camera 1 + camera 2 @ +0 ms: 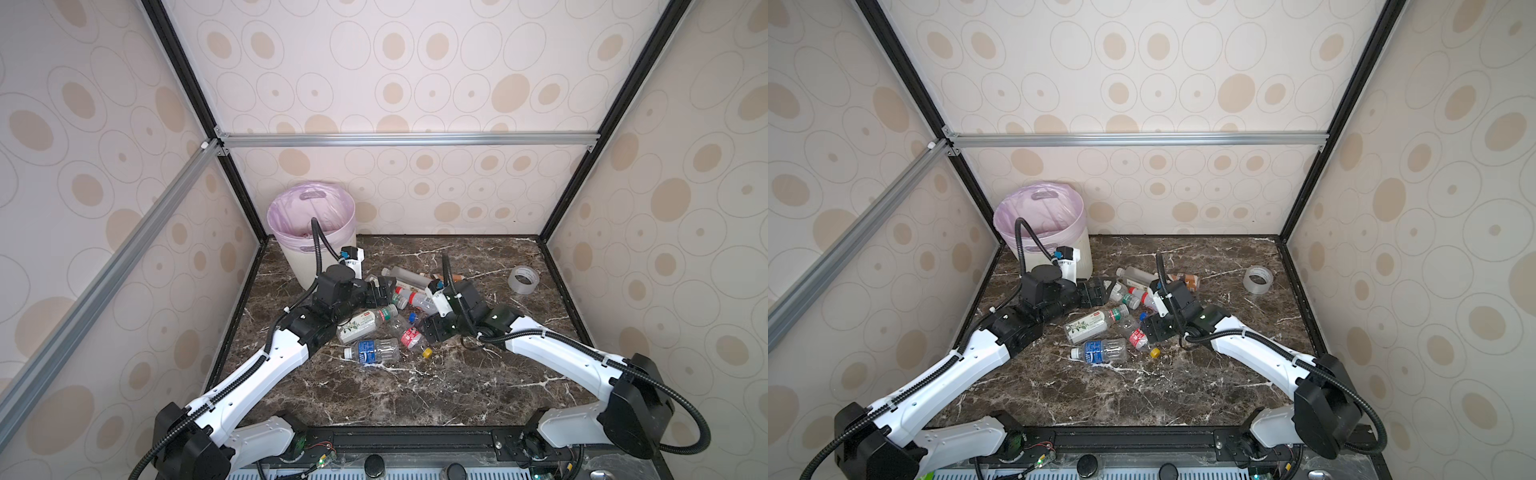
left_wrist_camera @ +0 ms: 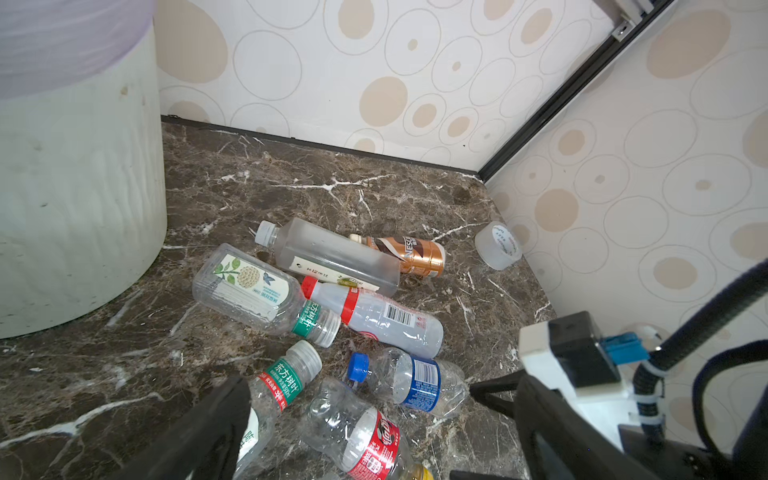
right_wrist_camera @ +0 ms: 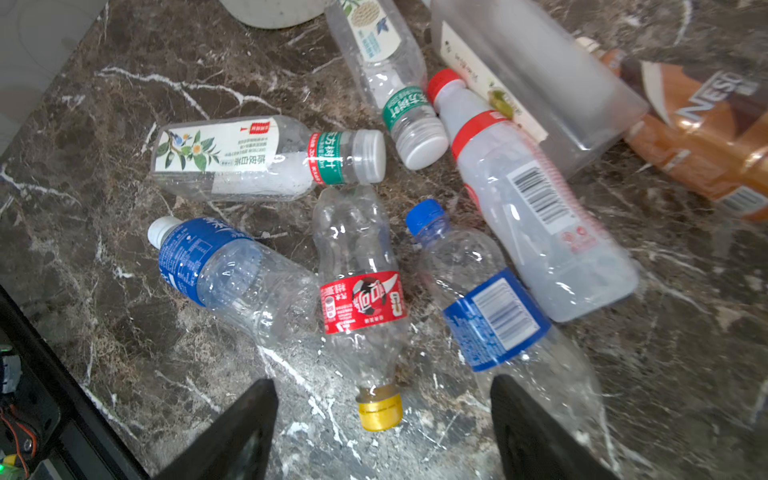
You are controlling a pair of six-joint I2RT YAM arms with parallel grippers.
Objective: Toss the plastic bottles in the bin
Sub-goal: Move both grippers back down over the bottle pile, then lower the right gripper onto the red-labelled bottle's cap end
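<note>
Target looks like the red-label bottle (image 3: 361, 299), yellow cap, lying flat mid-pile on the surface (image 1: 374, 399). The right gripper (image 3: 382, 390) hangs over its cap end, jaws spread, one on each side of the neck, pinching nothing. To do it well, come straight down and close on the neck just behind the cap. That part looks stiffer than the crumpled body, so it is less likely to slip. Mind the blue-cap bottle (image 3: 490, 307), whose base runs under one jaw and could get dragged along. Lift well clear before swinging, since neighbours lie just beside it on both sides. The bin (image 1: 297, 266) stands in the far left corner of the surface, apart from the pile, pink liner over its rim. The left gripper (image 1: 384, 291) sits at the pile's bin-side edge, jaws spread wide, empty, so the carry probably has to go over that arm.

Count: eight bottles on the surface, all lying down, bunched.
- Two with green neck bands: tea bottle (image 3: 249, 158), second tea bottle (image 3: 386, 83).
- Two blue-label: the blue-cap one and the white-cap bottle (image 3: 216, 270).
- One red-label.
- One red-cap bottle (image 3: 536, 216).
- One frosted bottle (image 3: 540, 75).
- One brown bottle (image 3: 706, 137).
- Any inside the bin: cannot tell.
- One bin.
- One tape roll (image 1: 523, 279), off to the right, not a bottle.
</note>
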